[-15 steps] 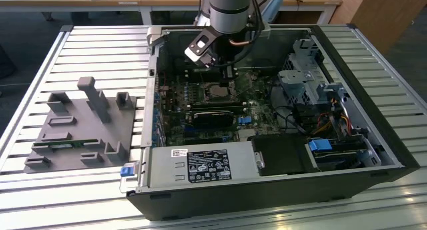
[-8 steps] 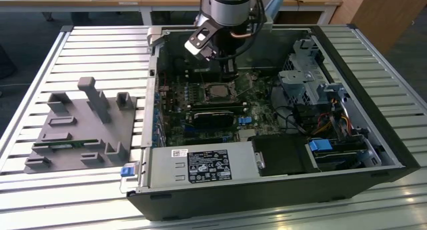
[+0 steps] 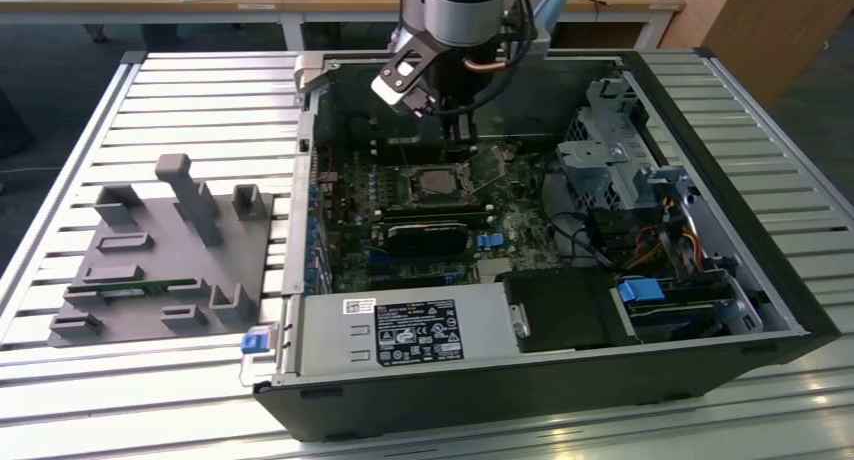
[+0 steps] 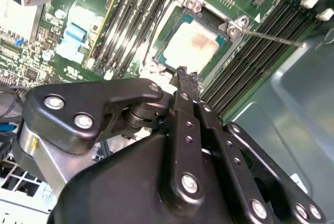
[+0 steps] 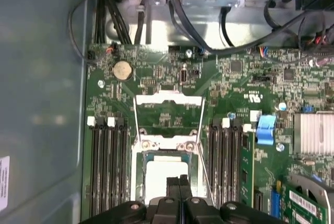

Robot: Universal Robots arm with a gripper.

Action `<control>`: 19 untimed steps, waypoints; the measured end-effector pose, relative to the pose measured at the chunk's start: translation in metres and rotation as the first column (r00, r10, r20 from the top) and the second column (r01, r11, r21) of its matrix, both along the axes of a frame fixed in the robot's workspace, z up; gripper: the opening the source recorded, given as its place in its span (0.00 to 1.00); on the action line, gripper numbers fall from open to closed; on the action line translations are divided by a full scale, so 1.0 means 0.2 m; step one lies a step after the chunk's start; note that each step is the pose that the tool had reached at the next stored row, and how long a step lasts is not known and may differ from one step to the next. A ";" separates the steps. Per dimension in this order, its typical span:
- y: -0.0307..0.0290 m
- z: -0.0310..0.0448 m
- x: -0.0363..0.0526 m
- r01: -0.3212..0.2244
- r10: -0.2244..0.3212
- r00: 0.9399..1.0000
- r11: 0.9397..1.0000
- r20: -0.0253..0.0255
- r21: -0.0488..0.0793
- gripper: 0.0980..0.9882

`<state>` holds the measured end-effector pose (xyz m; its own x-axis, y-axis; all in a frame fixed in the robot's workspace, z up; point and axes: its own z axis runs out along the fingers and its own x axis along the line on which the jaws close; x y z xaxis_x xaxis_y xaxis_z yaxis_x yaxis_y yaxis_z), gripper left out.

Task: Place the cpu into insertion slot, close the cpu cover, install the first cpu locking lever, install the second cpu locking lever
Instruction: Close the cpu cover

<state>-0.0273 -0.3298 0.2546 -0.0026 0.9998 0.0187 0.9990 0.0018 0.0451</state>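
The cpu [image 5: 158,176] lies flat in its socket on the green board [image 5: 156,78], its dull grey top facing up. In the first wrist view the black fingers hide its near edge. In the second wrist view more of the cpu [image 4: 195,46] is bare. In the exterior view the cpu [image 3: 437,185] is a small grey square below the arm.

The cpu cover [image 5: 168,98] is open and swung back from the socket, with the board showing through its square window. From the exterior view its pose is hard to make out.

A thin lever rod [image 4: 271,37] stands free of the socket, slanting out over the memory slots [image 4: 261,62].

The gripper [image 5: 179,182] hangs just above the cpu's edge with its fingers pressed together. Only a thin seam runs between them, and nothing shows pinched there. The second wrist view shows the gripper [image 4: 186,73] from the side, its linkage covering the board beneath. The exterior view shows the gripper [image 3: 461,150] reaching down into the open computer case [image 3: 534,400]. The case rests on a slatted table [image 3: 134,110], with a grey fixture block [image 3: 160,270] on the exterior view's left.
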 end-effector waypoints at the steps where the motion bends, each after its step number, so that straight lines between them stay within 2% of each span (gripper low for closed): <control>1: 0.000 0.000 0.008 0.000 0.000 1.000 1.000 0.000 0.001 0.01; 8: 0.000 0.003 0.019 0.000 0.000 1.000 1.000 0.000 0.003 0.01; 15: 0.000 0.062 0.019 0.000 0.000 1.000 1.000 0.000 0.003 0.01; 19: 0.000 0.062 0.061 0.000 0.000 1.000 1.000 0.000 0.007 0.01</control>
